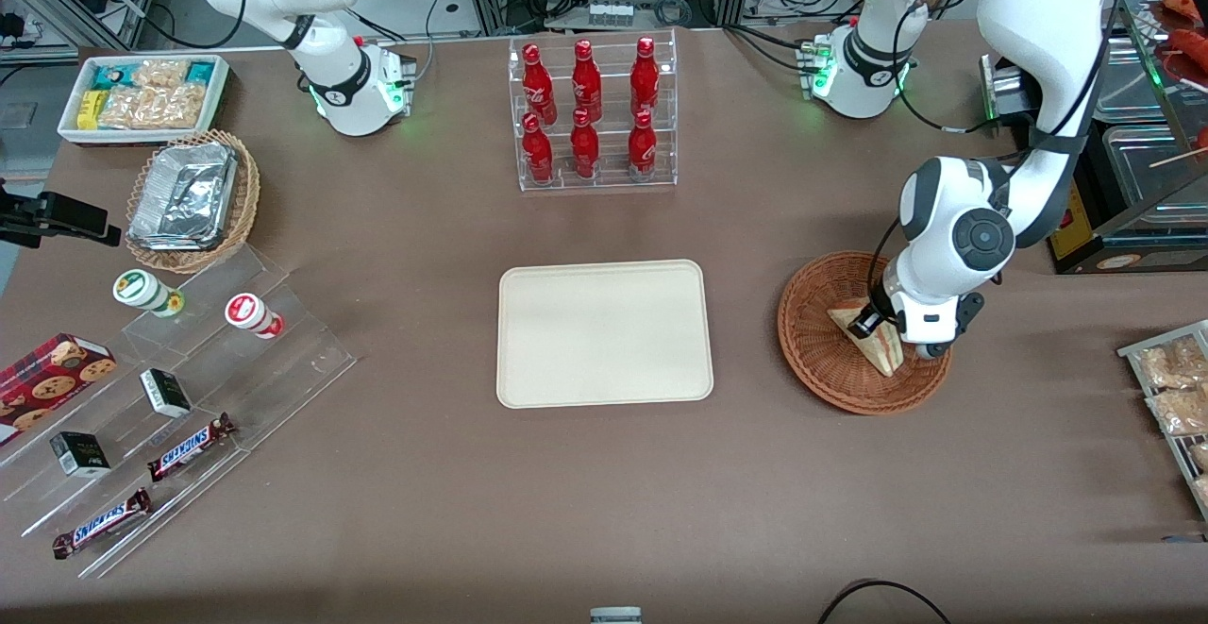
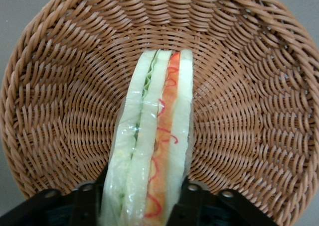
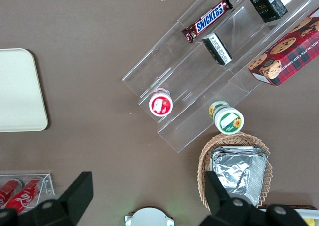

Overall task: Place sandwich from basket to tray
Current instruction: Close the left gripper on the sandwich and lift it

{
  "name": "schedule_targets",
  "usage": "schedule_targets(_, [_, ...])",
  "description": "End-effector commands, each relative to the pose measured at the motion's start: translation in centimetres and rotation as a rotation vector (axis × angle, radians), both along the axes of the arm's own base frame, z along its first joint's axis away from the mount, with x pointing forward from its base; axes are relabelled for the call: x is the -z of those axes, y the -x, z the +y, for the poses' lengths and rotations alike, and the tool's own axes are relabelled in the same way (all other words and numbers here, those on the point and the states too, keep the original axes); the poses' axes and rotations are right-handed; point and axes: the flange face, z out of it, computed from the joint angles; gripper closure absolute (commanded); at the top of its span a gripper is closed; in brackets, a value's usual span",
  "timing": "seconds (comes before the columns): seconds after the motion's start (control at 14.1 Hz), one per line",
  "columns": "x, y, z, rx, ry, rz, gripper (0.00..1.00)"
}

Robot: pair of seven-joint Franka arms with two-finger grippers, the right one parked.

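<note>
The brown counter (image 1: 396,341) is spread with shop goods, and the cream tray (image 1: 604,333) is laid bare at its middle, ready to receive the item. Toward the working arm's end, well apart from the tray, the reddish-brown wicker basket (image 1: 813,352) is set, its shallow bowl leaving the contents open to reach from above. Inside it the wrapped sandwich (image 2: 154,151) is stood on edge, its red-orange and green filling turned up. The gripper (image 2: 142,198) is lowered into the basket, and the jaws are seen closed against the two bread faces, so the wedge is judged gripped but not yet lifted.
</note>
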Motion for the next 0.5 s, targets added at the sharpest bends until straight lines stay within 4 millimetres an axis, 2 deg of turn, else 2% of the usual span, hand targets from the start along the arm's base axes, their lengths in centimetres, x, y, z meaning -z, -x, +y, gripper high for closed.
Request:
schedule_targets(0.0, [-3.4,-1.0,-0.3,0.105,-0.017,0.014,1.00])
schedule_targets(0.14, [-6.6,-2.7,-0.6,0.168,-0.017,0.036,1.00])
schedule_targets(0.21, [-8.1,-3.7,-1.7,0.209,-0.014,0.039,1.00])
schedule_targets(0.28, [-9.4,-4.6,-3.5,0.275,-0.007,0.034,1.00])
schedule_targets(0.35, [-9.5,-5.3,-5.5,0.333,0.000,0.043,1.00])
schedule_targets(0.42, [-9.8,-5.7,-8.2,0.396,0.006,0.053,1.00])
